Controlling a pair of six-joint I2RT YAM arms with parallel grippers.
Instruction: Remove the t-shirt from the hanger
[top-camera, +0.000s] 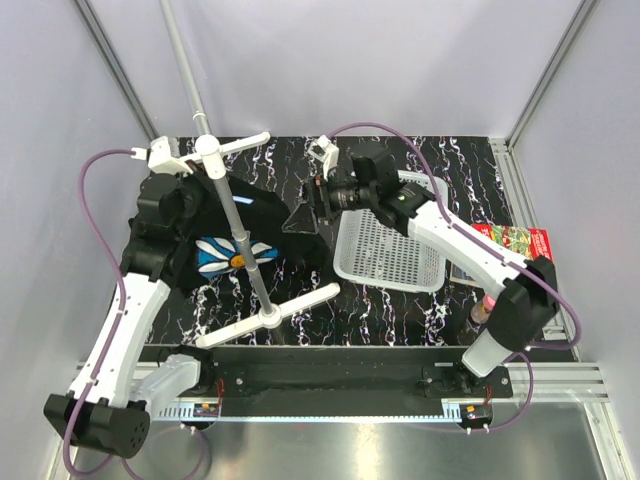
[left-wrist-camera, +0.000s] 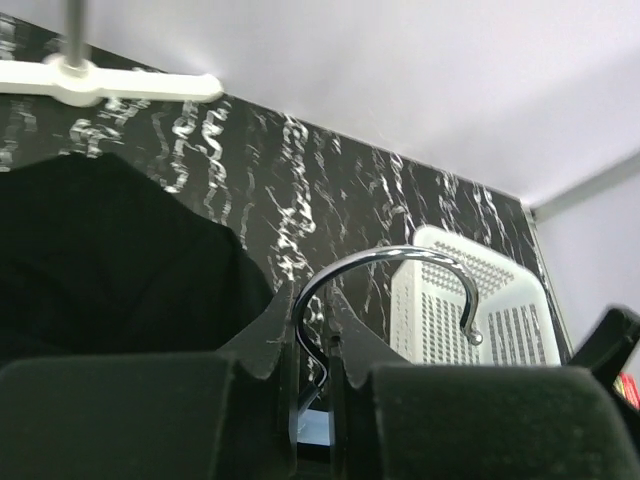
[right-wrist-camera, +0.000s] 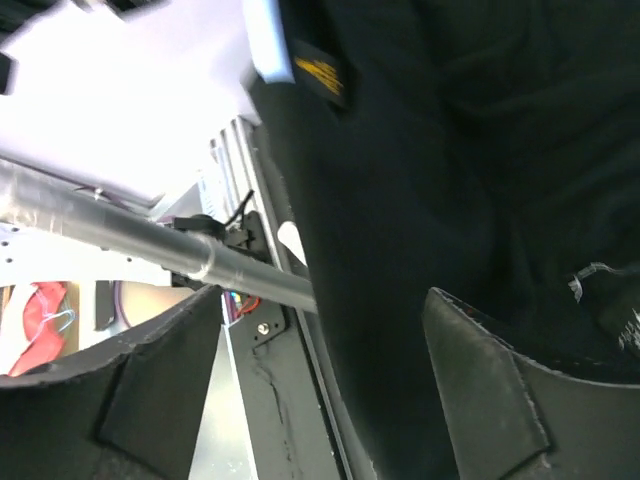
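Observation:
The black t-shirt with its daisy print hangs over the left half of the table, on the light-blue hanger. My left gripper is at the shirt's top left. In the left wrist view this gripper is shut on the stem of the hanger's metal hook, with the blue hanger body just below and black cloth to the left. My right gripper is at the shirt's right sleeve. It stands open, with the t-shirt's edge hanging between its fingers.
The grey pole stand leans across the shirt; its white crossbars lie in front and behind. A white perforated basket sits at centre right under the right arm. A red packet lies at the table's right edge.

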